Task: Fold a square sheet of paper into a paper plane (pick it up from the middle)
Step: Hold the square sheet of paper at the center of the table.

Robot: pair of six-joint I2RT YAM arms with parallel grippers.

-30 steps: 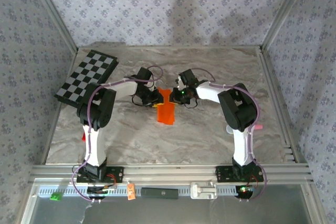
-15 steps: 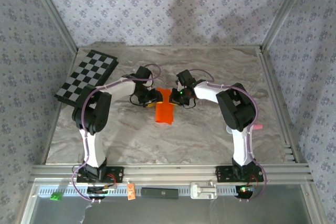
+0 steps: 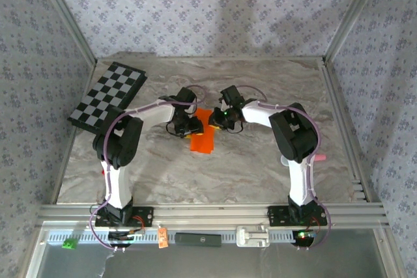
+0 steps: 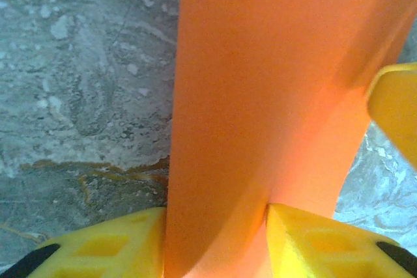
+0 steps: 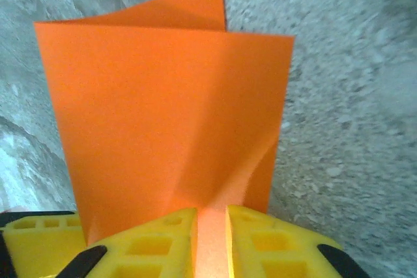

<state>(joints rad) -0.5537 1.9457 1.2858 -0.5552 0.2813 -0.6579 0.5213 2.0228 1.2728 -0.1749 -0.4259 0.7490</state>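
Two pincers are at your square sheet of paper (image 3: 201, 139), lying folded at mid-table (image 3: 260, 161): the left gripper (image 3: 187, 127) is open around its left side, the right gripper (image 3: 217, 120) at its right edge, with the checkerboard (image 3: 107, 94) sitting beyond.

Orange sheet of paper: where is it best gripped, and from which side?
Probably its open right-hand edge, approached edge-on from the right, one finger on each face, as the right gripper does. The sheet of paper is thin and folded, so only edges offer a pinch.
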